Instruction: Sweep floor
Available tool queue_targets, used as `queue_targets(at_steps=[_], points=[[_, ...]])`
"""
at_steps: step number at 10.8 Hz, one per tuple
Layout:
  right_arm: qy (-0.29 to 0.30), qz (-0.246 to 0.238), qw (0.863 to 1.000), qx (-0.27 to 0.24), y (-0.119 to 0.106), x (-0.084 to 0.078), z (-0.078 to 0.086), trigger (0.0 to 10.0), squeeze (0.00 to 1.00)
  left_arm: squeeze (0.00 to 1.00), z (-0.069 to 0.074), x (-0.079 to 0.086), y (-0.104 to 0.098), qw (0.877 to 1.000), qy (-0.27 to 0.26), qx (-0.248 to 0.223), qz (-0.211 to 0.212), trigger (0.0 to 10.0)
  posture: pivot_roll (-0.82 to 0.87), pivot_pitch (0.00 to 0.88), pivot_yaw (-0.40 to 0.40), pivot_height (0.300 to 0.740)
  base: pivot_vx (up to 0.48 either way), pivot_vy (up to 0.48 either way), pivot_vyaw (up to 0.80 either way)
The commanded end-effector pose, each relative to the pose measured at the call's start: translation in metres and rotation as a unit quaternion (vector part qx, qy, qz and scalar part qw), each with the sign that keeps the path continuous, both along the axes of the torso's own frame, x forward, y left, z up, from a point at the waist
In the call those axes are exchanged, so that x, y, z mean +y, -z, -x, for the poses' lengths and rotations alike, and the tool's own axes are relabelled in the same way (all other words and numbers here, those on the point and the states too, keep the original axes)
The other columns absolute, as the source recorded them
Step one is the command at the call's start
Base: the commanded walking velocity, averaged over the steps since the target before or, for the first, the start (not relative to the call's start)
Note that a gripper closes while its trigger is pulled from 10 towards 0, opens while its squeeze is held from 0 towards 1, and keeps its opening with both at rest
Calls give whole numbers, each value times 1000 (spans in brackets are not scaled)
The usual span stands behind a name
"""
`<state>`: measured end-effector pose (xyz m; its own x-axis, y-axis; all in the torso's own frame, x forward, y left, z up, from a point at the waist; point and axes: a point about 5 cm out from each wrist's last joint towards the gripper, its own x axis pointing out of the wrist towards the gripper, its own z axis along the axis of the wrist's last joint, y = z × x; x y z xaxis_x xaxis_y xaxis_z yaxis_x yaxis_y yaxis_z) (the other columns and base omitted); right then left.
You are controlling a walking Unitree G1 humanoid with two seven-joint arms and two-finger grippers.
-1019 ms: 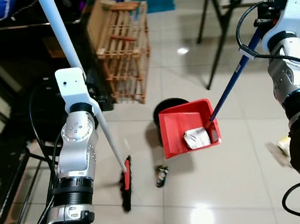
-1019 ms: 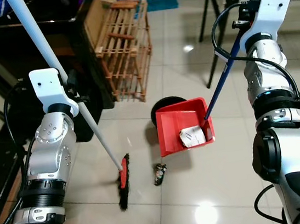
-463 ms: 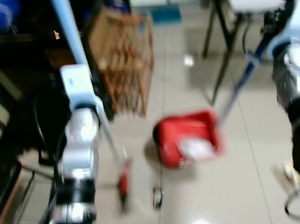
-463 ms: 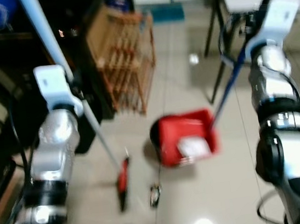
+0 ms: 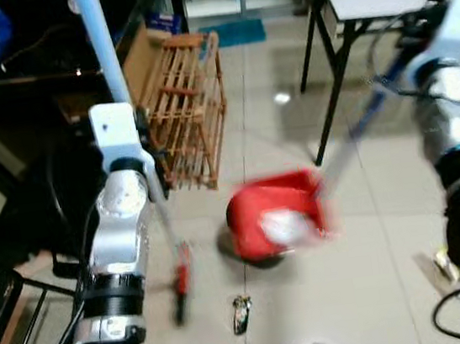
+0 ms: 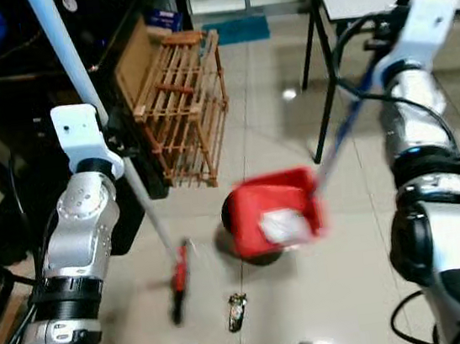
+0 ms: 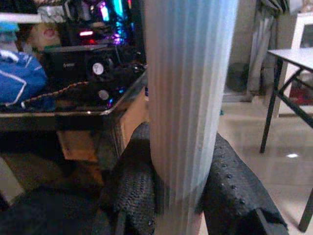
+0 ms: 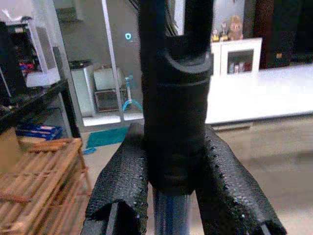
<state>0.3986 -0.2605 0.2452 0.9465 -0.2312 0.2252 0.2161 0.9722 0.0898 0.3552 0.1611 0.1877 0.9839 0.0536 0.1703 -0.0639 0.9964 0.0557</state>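
Red dustpan [image 6: 271,213] hangs over the black bin [image 6: 253,254]; your right gripper [image 8: 171,196] clamps its blue handle [image 6: 341,145]. Your left gripper [image 7: 178,196] clamps the broom pole [image 6: 71,61]. The debris [image 6: 235,310] lies right of the broom head [image 6: 177,285], nearer the left arm.

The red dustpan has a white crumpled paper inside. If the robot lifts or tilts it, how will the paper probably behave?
The crumpled paper looks light and loose in the red dustpan, so it would probably slide or fall out if tilted far. The right gripper holds only the long handle, so the pan may swing easily.
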Motion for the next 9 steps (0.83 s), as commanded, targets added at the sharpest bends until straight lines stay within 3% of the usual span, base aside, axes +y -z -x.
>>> queue_targets(at_steps=[1,3,6,9], points=[[-14,-5,999,-30,-14,12,-4,10000,0,0,0,7,-16,1000,-10,-30,0,10000,-29,75,18,740,412,0,0],[-14,-8,999,-30,-13,13,-4,10000,0,0,0,7,-16,999,-10,-30,-1,10000,-29,76,19,740,407,0,0],[-15,-11,999,-27,-11,13,-4,10000,0,0,0,7,-16,1000,-9,-30,-1,10000,-27,75,18,740,410,0,-515],[-16,-14,999,-31,-11,14,-4,10000,0,0,0,6,-17,999,-8,-31,-3,10000,-26,79,18,740,407,0,0]])
